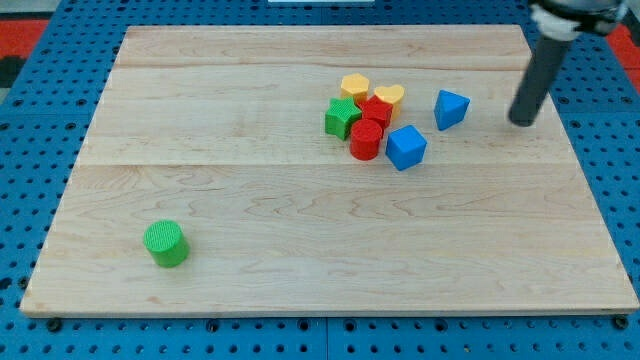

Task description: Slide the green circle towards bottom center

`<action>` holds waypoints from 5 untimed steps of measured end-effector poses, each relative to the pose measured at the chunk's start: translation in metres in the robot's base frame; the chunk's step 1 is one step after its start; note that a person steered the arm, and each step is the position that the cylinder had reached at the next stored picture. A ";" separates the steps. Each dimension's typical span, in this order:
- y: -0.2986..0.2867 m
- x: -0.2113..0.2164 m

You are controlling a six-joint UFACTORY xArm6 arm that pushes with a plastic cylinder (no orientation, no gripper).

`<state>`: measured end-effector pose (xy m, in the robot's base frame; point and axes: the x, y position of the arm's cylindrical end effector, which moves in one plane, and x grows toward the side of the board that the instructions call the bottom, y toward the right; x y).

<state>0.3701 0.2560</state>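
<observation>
The green circle [165, 243] stands on the wooden board [250, 190] at the view's lower left. My tip [521, 122] is far from it, at the view's upper right, to the right of the blue triangular block [451, 108]. The rod rises from the tip to the view's top right corner. Nothing touches the green circle.
A cluster sits right of centre near the top: a green star [342, 118], a yellow hexagon [355, 86], a yellow heart [389, 96], a red star-like block [375, 110], a red cylinder [365, 140] and a blue cube [406, 147]. Blue pegboard [30, 200] surrounds the board.
</observation>
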 end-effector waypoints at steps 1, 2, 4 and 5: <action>-0.054 -0.010; -0.126 0.011; -0.026 0.148; -0.116 0.222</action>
<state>0.5921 0.1398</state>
